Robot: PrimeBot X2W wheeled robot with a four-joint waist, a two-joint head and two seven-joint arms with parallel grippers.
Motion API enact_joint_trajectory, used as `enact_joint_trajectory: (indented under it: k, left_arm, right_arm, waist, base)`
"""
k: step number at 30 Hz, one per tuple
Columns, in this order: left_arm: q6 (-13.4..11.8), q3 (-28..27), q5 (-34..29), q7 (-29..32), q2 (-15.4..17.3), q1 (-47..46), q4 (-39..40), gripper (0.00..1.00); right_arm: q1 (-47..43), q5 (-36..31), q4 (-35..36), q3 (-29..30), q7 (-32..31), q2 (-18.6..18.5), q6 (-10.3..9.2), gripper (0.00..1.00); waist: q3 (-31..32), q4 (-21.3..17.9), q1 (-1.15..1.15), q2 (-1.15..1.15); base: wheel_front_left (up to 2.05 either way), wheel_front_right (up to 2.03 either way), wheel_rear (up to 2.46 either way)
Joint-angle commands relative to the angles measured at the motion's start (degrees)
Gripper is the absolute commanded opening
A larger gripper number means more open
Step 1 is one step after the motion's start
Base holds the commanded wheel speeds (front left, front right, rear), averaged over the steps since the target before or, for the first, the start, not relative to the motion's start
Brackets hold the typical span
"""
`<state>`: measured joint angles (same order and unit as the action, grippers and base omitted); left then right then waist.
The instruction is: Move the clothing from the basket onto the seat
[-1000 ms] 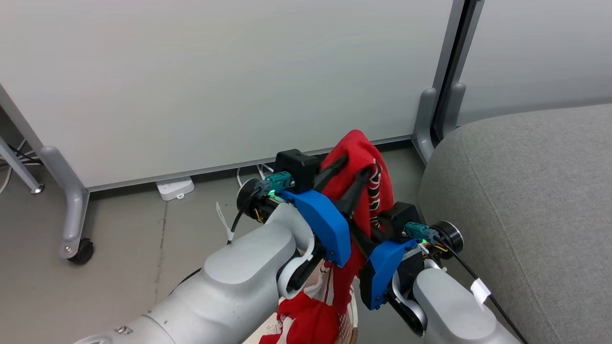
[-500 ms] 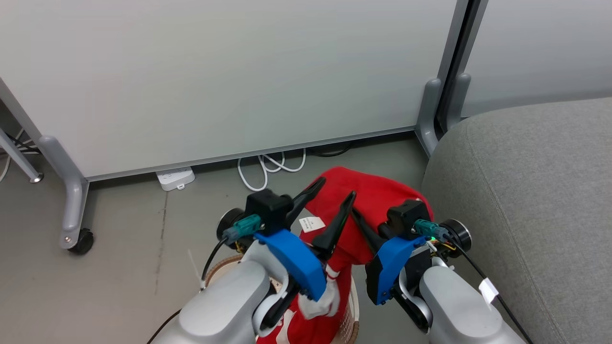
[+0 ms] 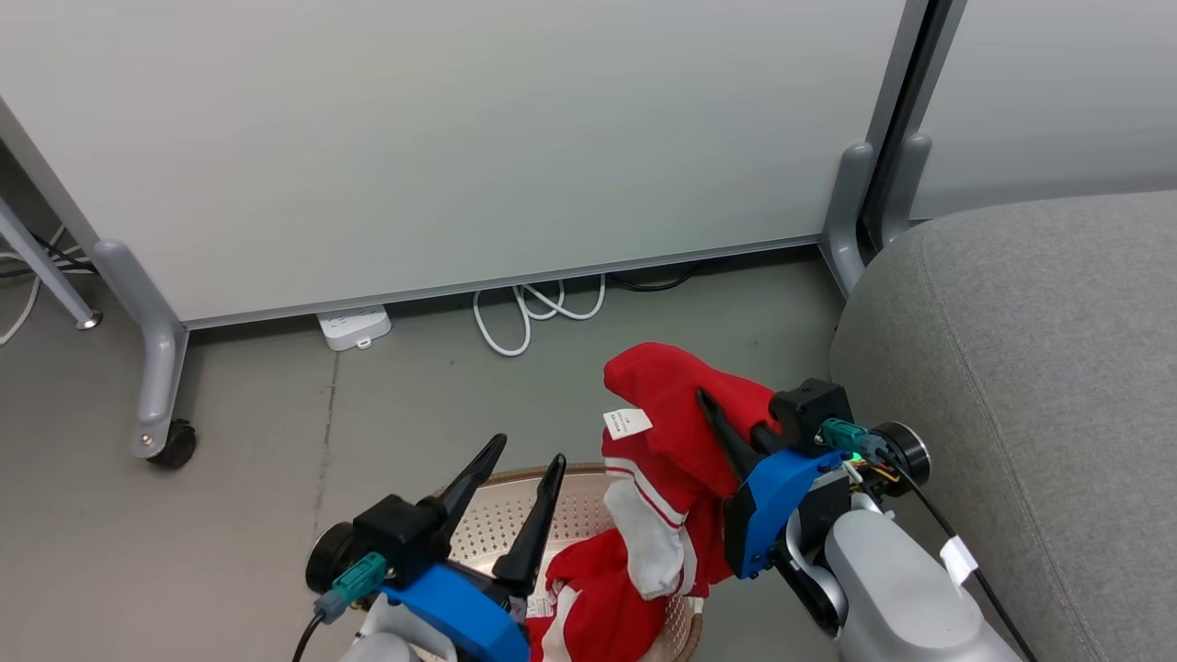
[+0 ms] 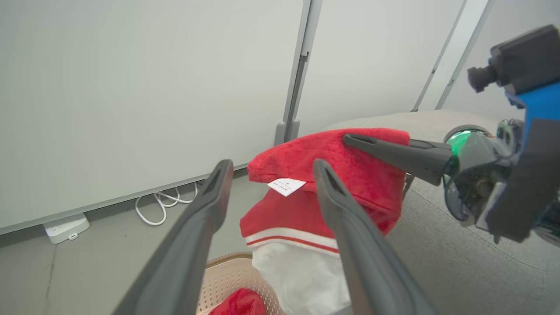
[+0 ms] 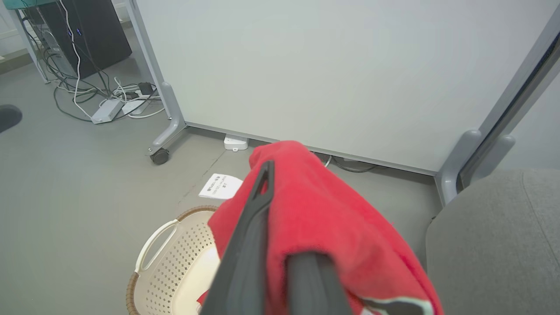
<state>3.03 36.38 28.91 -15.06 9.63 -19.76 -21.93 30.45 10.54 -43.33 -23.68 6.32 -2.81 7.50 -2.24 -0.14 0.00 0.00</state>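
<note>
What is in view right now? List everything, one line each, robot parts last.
clothing: number of pieces unclear, red with white panels, draped over the right gripper and hanging down to the basket
basket: one, cream with a brown rim, on the floor beside the sofa
sofa: one, grey, at the right
partition panels: two, white with grey frames, at the back
power strip: one, white, on the floor under a panel
cable: one coil, white, on the floor beside the power strip
left gripper: one, dark fingers, open and empty above the basket
right gripper: one, dark fingers, shut on the clothing
</note>
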Motion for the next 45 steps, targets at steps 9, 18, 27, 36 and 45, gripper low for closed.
enact_joint_trajectory:
  k: [9,18,27,36,45]
  left_arm:
    - [2.59,-7.57,-5.18,-0.17,-2.24,6.37,0.48,1.0]
    - [3.82,-10.47,-7.45,-0.17,-4.01,7.64,-0.81,1.0]
    - [4.21,-12.51,-8.95,-0.17,-5.04,7.6,-0.98,1.0]
    - [4.47,-11.83,-9.62,-0.17,-5.68,6.17,-1.33,1.0]
    - [4.49,-11.13,-9.77,-0.17,-5.51,4.92,-1.66,1.0]
  right_arm:
    - [-1.65,-1.15,0.63,1.11,-0.18,-0.14,-0.03,0.0]
    - [-2.37,-0.95,0.93,0.62,-0.59,-0.14,-0.03,0.0]
    - [-1.58,-0.51,1.96,-0.17,-1.0,-0.15,-0.03,0.0]
    - [-1.1,-0.97,1.96,0.62,-0.64,-0.12,-0.03,0.0]
    - [-1.25,-0.45,1.7,0.88,-0.12,-0.11,-0.03,0.0]
  waist:
    - [0.76,1.18,0.0,0.0]
    - [1.26,0.11,0.0,0.0]
    - [-0.09,-6.18,0.0,0.0]
    - [-1.35,-14.72,0.0,0.0]
    - [-1.87,-23.14,0.0,0.0]
  base:
    - [0.0,0.0,0.0]
    - [0.0,0.0,0.0]
    - [0.0,0.0,0.0]
    - [0.0,0.0,0.0]
    - [0.0,0.0,0.0]
